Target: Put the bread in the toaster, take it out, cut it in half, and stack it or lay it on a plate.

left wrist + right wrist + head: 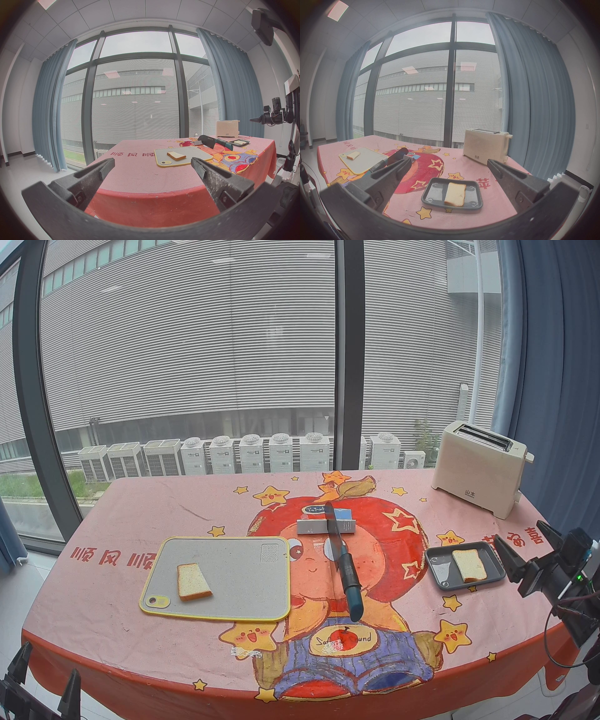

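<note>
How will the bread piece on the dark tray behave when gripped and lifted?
The bread piece looks thin and soft-crumbed, so it probably squashes under a firm pinch. It lies flat in the shallow tray, so a push would likely slide it to the rim.

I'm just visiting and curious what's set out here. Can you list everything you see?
tablecloth: one, pink with a cartoon print, covering the table
cutting board: one, grey with a yellow rim, left part of the table
bread on the board: one piece, pale with a brown crust
knife: one, dark blade and blue handle, mid-table, blade over a grey rest
tray: one, dark grey, right part of the table
bread on the tray: one piece, pale
toaster: one, cream, far right corner
curtain: blue, beside the window
left gripper: black, open, off the table's near left edge
right gripper: black, open, by the tray
</note>
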